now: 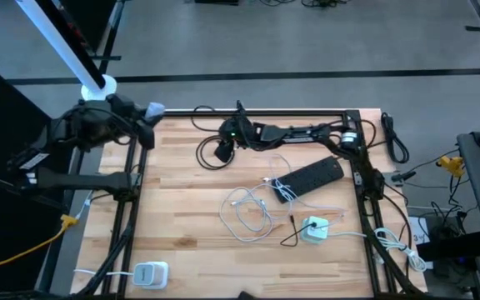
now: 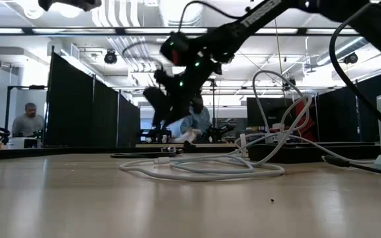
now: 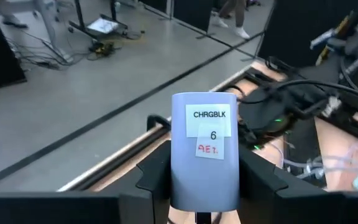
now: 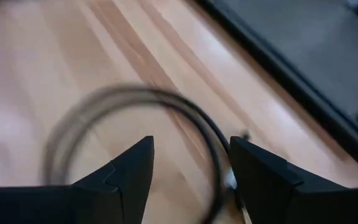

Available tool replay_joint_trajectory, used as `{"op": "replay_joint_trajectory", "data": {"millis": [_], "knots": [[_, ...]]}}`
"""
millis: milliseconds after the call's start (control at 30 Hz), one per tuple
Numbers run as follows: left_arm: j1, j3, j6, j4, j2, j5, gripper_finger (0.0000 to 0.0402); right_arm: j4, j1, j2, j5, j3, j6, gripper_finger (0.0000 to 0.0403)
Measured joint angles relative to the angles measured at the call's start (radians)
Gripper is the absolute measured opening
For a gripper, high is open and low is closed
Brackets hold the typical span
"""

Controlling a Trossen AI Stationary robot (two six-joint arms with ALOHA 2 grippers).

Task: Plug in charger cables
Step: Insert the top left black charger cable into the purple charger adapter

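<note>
A: How will those charger cables handle?

B: Light and limp, I'd judge. The thin black charger cable, lying in a loose loop near the far edge of the pale wooden bench, has no stiffness to speak of; lifted by its middle it would sag and the plug would dangle. Best taken just behind a plug end, where it is firmest. The jacket looks smooth, so it may slip through the pads.

A: And the white ones?

B: The thin white charger cables lie in overlapping loops mid-bench, near a black rectangular power strip and a small white square charger block. They look tangled, so pulling one may drag its neighbours. The plugs are too small to make out.

A: Where are the grippers?

B: The right gripper hangs low over the black loop with its fingers apart, nothing between them; the cable curves across the gap just beyond the tips. The left gripper is out past the far left corner of the bench, clenched on a pale grey rounded charger block labelled "CHRGBLK 6".

A: Risks?

B: Pinching a plug crooked, or snagging a loop.
</note>
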Motion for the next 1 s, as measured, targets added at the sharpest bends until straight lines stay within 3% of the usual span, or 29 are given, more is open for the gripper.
{"op": "replay_joint_trajectory", "data": {"millis": [233, 400, 733, 867, 1000], "knots": [[0.0, -0.091, -0.006, 0.002, -0.061, 0.004, 0.012, -0.282, -0.001, 0.135, 0.066, 0.228, 0.007, 0.0166], [0.0, -0.118, -0.007, 0.003, -0.092, 0.004, 0.012, -0.521, -0.001, 0.207, 0.025, 0.352, 0.021, 0.0147], [0.0, -0.127, -0.009, 0.006, -0.141, 0.004, 0.012, -0.992, 0.049, 0.21, -0.1, 0.377, -0.048, 0.0113], [0.0, -0.127, -0.017, 0.006, -0.15, 0.004, 0.012, -1.071, 0.081, 0.174, -0.116, 0.377, -0.071, 0.0108], [0.0, -0.129, -0.02, 0.003, -0.154, 0.014, 0.012, -0.971, 0.066, 0.105, -0.126, 0.377, 0.128, 0.0115]]}}
